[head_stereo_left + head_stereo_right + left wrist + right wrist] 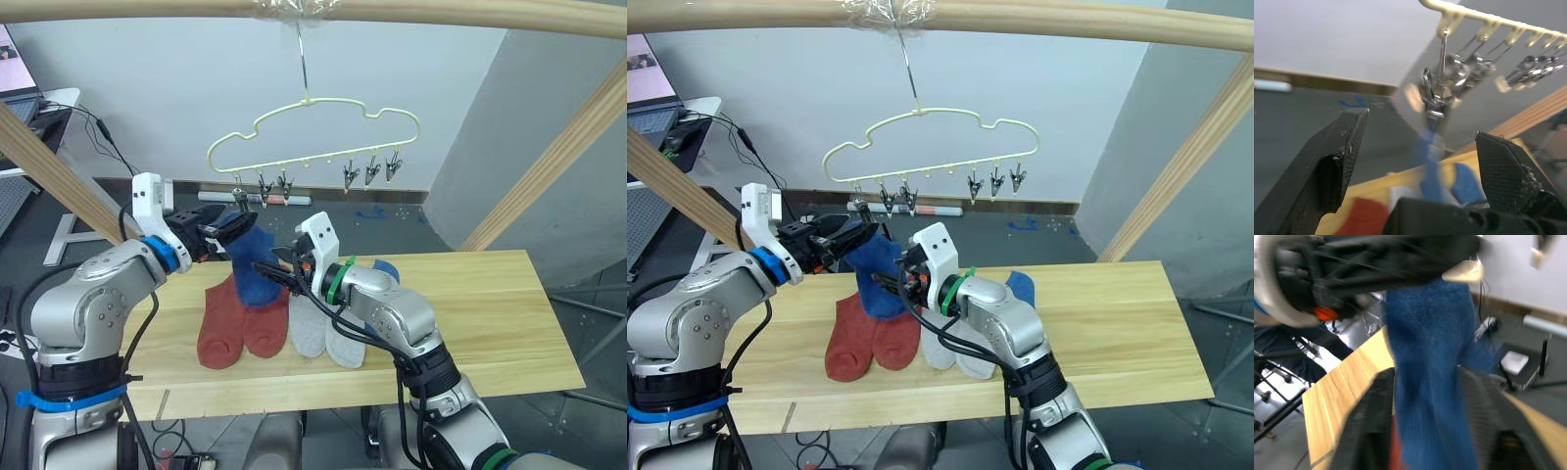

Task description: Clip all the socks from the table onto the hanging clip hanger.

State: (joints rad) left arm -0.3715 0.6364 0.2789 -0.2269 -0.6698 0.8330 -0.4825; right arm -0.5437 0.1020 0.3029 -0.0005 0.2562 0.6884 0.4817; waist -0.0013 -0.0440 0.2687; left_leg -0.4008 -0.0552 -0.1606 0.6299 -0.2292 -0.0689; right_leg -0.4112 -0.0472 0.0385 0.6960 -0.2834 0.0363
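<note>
A: Status? The soft-knit blue sock [253, 262] hangs at the pale yellow-green wire hanger's [312, 132] leftmost clip; right tool [277, 272] has let go of it.

B: Left tool [231, 226] gapes open. Next, confirm clip bite.

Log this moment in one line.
blue sock hanging at leftmost clip | left gripper open | right gripper opening | five socks on table

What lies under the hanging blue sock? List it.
Under the blue sock lie two rust-red socks on the table, with two grey socks beside them. The red socks' upper ends are covered by the blue sock.
</note>
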